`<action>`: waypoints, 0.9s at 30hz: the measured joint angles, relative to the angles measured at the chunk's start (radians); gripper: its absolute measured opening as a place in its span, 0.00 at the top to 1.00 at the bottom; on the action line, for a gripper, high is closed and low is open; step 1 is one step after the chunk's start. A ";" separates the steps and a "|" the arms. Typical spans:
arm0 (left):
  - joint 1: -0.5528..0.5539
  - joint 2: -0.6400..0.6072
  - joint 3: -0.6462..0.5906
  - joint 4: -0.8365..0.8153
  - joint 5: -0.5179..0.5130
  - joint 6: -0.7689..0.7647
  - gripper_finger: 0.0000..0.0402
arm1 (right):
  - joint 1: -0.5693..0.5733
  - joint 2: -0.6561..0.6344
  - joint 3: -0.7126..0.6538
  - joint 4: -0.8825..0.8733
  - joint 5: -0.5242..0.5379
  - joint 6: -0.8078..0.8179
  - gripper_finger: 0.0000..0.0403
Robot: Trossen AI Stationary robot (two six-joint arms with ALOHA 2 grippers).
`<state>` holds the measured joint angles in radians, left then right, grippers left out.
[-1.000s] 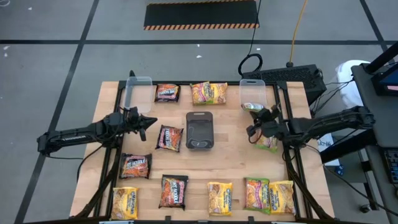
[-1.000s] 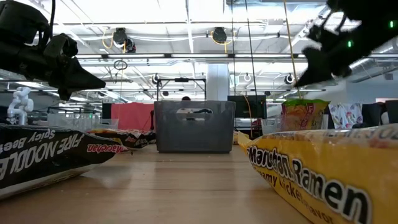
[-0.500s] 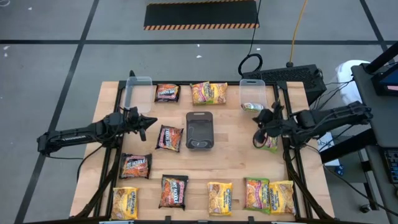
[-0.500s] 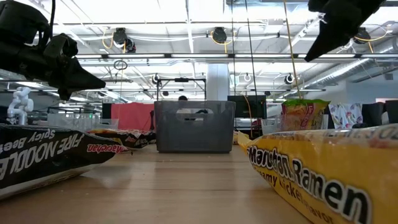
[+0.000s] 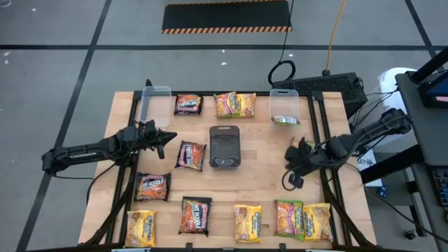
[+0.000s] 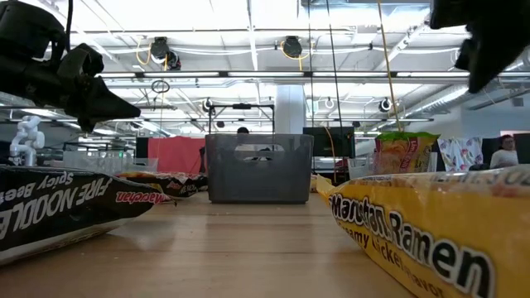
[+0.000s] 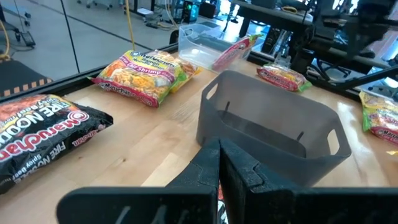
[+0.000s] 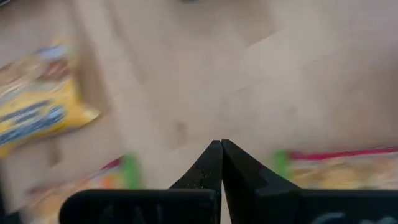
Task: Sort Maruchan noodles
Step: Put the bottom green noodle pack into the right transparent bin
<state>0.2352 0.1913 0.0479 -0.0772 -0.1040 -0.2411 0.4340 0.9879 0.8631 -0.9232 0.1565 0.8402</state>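
High view: grey tray (image 5: 224, 147) sits mid-table, noodle packets (image 5: 190, 155) ringing it.

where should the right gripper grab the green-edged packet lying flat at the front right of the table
The green-edged orange-pink plastic noodle packet lies flat on the wooden table, beside a yellow packet. A top-down pinch on its far short edge looks best: that end faces bare wood and the shut right gripper, with nothing crowding it.

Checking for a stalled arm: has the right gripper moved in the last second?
Yes. The right gripper has swung away from the clear tub, toward the near-edge packets; its fingers are shut.
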 joint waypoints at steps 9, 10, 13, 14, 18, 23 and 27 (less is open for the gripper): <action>0.000 0.000 0.000 0.000 0.000 0.030 0.99 | 0.057 0.010 0.000 0.126 -0.320 0.157 1.00; 0.000 0.000 0.000 0.000 0.000 0.030 0.99 | 0.059 0.010 0.000 0.125 -0.339 0.180 1.00; 0.000 0.000 0.000 0.000 0.000 0.033 0.99 | 0.059 0.010 -0.006 0.127 -0.352 0.249 1.00; 0.000 0.000 0.000 0.000 0.000 0.036 0.99 | 0.059 0.010 -0.010 0.126 -0.352 0.273 1.00; 0.000 0.000 0.000 0.000 0.000 0.037 0.99 | 0.059 0.009 -0.039 0.147 -0.404 0.331 1.00; 0.000 0.000 0.000 0.000 0.000 0.037 0.99 | 0.059 0.010 -0.096 0.163 -0.490 0.360 0.96; 0.000 0.000 0.000 0.000 0.000 0.029 0.99 | 0.059 0.009 -0.146 0.198 -0.526 0.355 0.88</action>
<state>0.2356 0.1913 0.0479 -0.0773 -0.1040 -0.2120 0.4931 0.9974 0.7168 -0.7254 -0.3691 1.1948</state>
